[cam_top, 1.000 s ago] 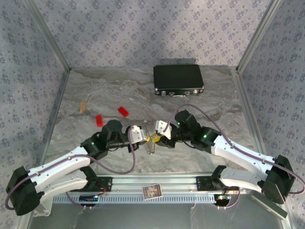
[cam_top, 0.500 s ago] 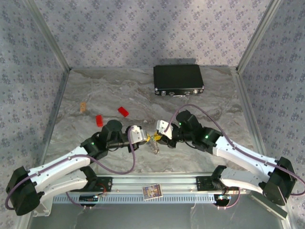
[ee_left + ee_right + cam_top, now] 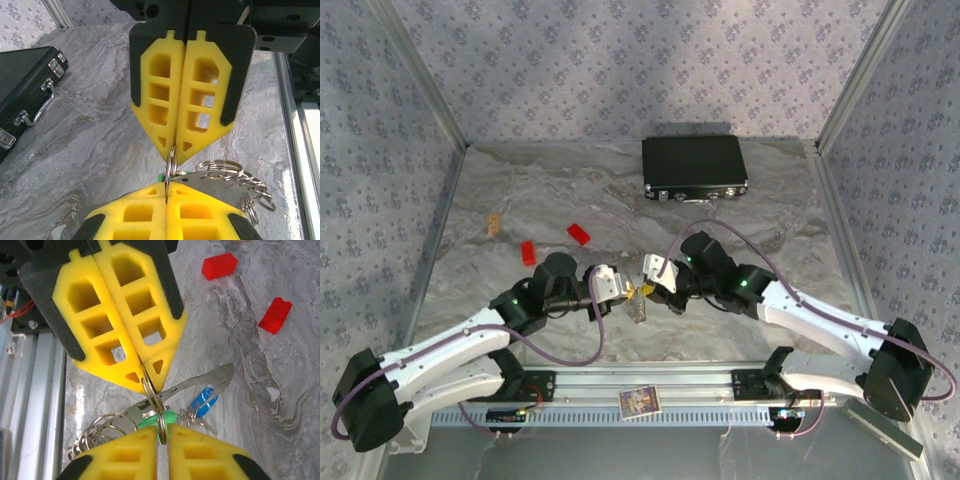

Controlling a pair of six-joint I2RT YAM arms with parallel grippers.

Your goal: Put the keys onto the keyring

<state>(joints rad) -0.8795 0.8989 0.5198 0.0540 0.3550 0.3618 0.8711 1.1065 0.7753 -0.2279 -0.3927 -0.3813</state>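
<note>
The right arm (image 3: 800, 310) has edged slightly toward the left arm (image 3: 470, 335) since half a second ago; the left arm has not shifted. Both reach over the grey marbled worktop (image 3: 520, 200) and meet tip to tip near its front middle. A black case (image 3: 695, 166) lies flat at the far side, well apart from them. Two red blocks (image 3: 579, 234) sit left of centre, beyond the left arm.

The left pincer (image 3: 166, 200) is closed tight, its yellow pads nipping a thin silvery ring. The right pincer (image 3: 161, 440) is slightly open around the same ring from the opposite side.

The keyring (image 3: 225, 172), a bunch of linked silvery rings, hangs between and below the two pincers. Whether it touches the worktop cannot be told.

The green key (image 3: 152, 419) sits just beside the pinched ring. The blue key (image 3: 205, 401) lies near it, next to a flat metal strip (image 3: 200, 383).
</note>
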